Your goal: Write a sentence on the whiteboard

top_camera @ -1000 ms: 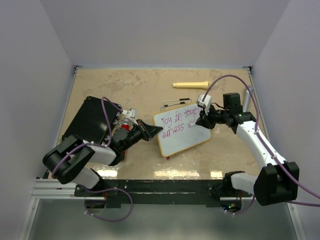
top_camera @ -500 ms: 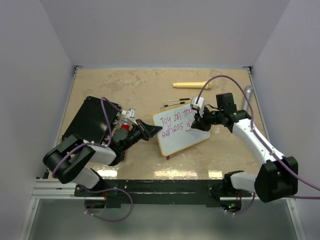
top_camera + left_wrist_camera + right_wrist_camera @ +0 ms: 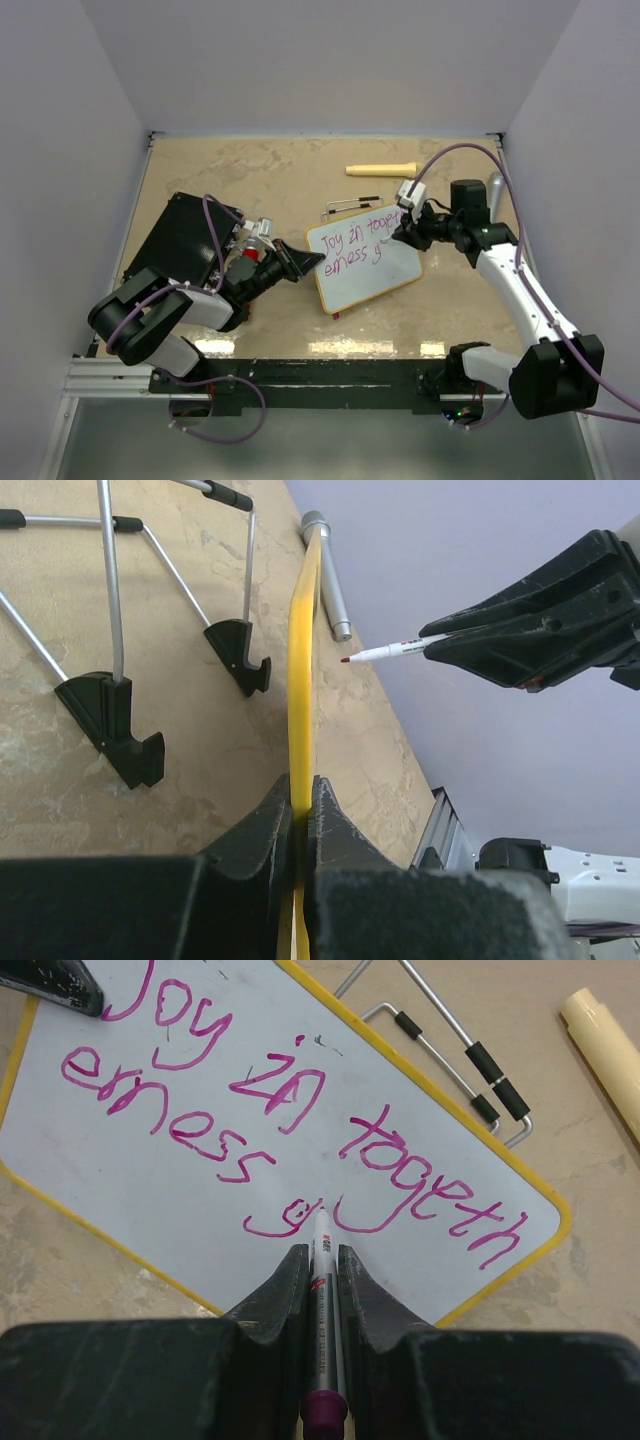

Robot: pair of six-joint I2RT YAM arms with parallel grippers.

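Observation:
The whiteboard leans tilted at the table's middle, and its yellow rim shows edge-on in the left wrist view. My left gripper is shut on the board's left edge. The sentence in pink reads "Joy in togeth / erness" plus a "g". My right gripper is shut on a marker. The marker's tip points at the board beside the "g", a small gap off the surface.
A black flat case lies under the left arm. A wire stand with black feet sits behind the board. A cream cylinder lies further back, with a silver rod at the right wall.
The right gripper moved a little left on the board with the marker, then back right and slightly up. The mark after "erness" became a "g". The left arm kept still.

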